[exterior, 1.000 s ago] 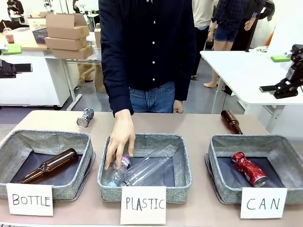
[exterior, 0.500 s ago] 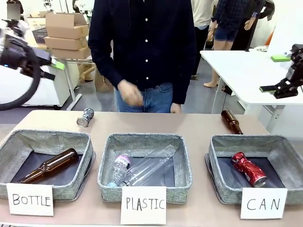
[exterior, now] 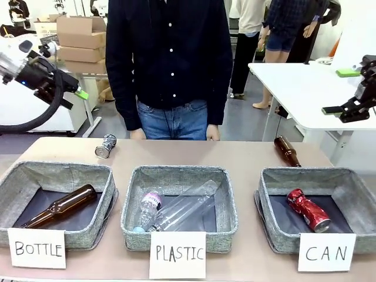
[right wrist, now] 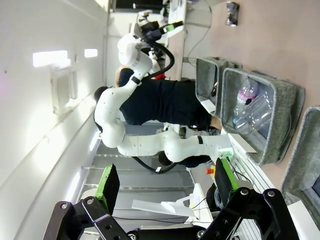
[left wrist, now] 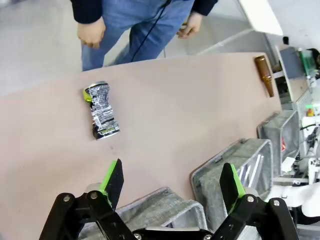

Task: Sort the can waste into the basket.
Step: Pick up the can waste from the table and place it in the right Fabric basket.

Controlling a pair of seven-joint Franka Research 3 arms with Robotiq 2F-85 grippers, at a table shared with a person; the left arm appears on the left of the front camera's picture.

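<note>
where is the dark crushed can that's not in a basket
In the front view the dark can lies on the table at far left, just beyond the BOTTLE basket; in the left wrist view it lies ahead of the open left gripper.

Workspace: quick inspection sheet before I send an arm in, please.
Surface: tan table, middle bare.
Job's things: red can lies in the CAN basket; crushed dark can on the table behind the BOTTLE basket.
Clutter: brown bottle loose behind the CAN basket; second brown bottle in the BOTTLE basket; clear bottles in the PLASTIC basket.
Claws: left claw open, above the table; right claw open, empty.
Cables: black cable loops under the left arm.
Surroundings: person at the far edge, hands down.
</note>
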